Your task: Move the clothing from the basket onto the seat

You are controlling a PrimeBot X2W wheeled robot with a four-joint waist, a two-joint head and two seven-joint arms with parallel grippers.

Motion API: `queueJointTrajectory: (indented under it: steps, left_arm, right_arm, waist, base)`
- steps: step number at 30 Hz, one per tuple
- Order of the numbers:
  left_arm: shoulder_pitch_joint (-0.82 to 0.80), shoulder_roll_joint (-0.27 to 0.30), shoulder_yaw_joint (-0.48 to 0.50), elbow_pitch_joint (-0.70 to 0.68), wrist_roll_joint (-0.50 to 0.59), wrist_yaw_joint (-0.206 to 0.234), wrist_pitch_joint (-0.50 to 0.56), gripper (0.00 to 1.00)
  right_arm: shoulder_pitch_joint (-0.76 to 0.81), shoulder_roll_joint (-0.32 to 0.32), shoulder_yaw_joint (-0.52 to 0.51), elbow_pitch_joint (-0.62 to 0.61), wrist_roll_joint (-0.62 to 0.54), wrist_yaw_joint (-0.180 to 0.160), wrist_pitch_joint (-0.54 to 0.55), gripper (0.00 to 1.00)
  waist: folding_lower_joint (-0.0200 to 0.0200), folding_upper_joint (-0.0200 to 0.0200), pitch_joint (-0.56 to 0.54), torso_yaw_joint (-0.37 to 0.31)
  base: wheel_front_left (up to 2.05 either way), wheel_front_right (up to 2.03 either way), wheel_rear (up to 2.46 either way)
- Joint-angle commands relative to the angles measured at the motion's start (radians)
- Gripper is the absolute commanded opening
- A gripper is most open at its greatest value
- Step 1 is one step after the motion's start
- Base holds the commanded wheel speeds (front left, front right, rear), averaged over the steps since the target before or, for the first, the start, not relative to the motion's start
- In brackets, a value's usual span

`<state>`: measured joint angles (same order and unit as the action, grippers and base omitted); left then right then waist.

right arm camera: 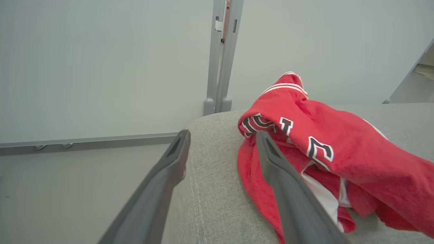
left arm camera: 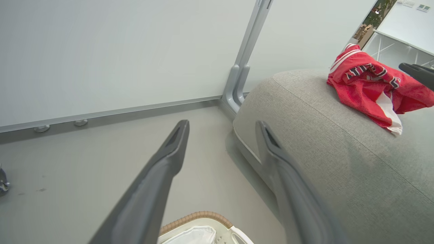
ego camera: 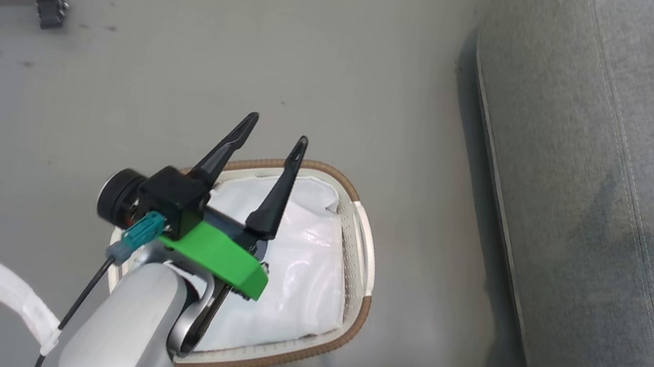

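Smooth grey flooring is lying beneath everything. I'm holding my left gripper (ego camera: 277,129) with its tapered fingers spread over the oval, woven-rimmed basket (ego camera: 364,309). My right gripper (right arm camera: 222,135) is gaping, empty, at the edge of crumpled red clothing (right arm camera: 339,152), which is resting on the rounded fabric seat (ego camera: 566,184), far right.

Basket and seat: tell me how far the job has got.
Done: red clothing lies heaped on the seat. In hand: nothing; the right claw stands open at the heap, the left claw open above the basket. Left: perhaps nothing. The basket's visible inside is white liner, but the left arm hides part, and I cannot tell whether the heap is both garments.
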<state>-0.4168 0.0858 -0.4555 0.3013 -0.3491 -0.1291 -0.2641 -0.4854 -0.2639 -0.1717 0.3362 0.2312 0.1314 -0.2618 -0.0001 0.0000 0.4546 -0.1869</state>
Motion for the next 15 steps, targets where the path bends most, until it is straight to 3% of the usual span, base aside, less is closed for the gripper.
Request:
queueJointTrajectory:
  steps: [1,15]
  left_arm:
    - [0.033,-0.003,0.02,-0.004,0.019,-0.002,0.0,1.0]
    - [0.16,-0.021,0.28,0.019,0.091,-0.002,0.0,1.0]
  right_arm:
    - [0.022,0.015,0.01,0.0,0.019,-0.001,-0.004,1.0]
    - [0.081,0.106,0.14,0.026,0.002,-0.001,-0.005,1.0]
  waist:
    - [0.0001,0.0,-0.074,0.051]
    - [0.0001,0.0,-0.211,0.151]
  base:
    - [0.0,0.0,0.0]
    - [0.0,0.0,0.0]
